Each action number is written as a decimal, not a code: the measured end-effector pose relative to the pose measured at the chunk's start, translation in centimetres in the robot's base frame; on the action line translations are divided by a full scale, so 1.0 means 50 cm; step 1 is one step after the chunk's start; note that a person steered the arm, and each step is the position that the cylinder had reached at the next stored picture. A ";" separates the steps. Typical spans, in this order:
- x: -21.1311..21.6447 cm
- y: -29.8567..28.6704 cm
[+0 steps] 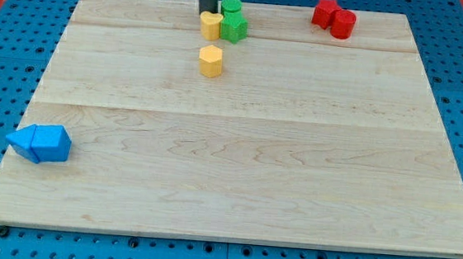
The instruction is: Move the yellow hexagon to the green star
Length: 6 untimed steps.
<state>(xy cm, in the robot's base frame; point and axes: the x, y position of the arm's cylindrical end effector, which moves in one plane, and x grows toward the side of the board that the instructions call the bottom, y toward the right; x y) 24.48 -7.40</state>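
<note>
The yellow hexagon (211,61) stands alone near the view's top, left of centre. The green star (234,28) lies above and slightly right of it, a short gap away. A second yellow block (211,25), shaped like a heart, touches the star's left side. A green cylinder (231,5) sits just above the star. My tip (206,12) is at the top edge of the second yellow block, left of the green cylinder and well above the hexagon. It is not touching the hexagon.
Two red blocks (326,12) (343,24) sit together at the view's top right. Two blue blocks (26,140) (51,143) sit together at the left edge of the wooden board (236,171). Blue pegboard surrounds the board.
</note>
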 end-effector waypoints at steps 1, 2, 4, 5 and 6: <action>0.152 -0.051; 0.242 -0.021; 0.243 0.043; 0.191 0.043; 0.154 0.043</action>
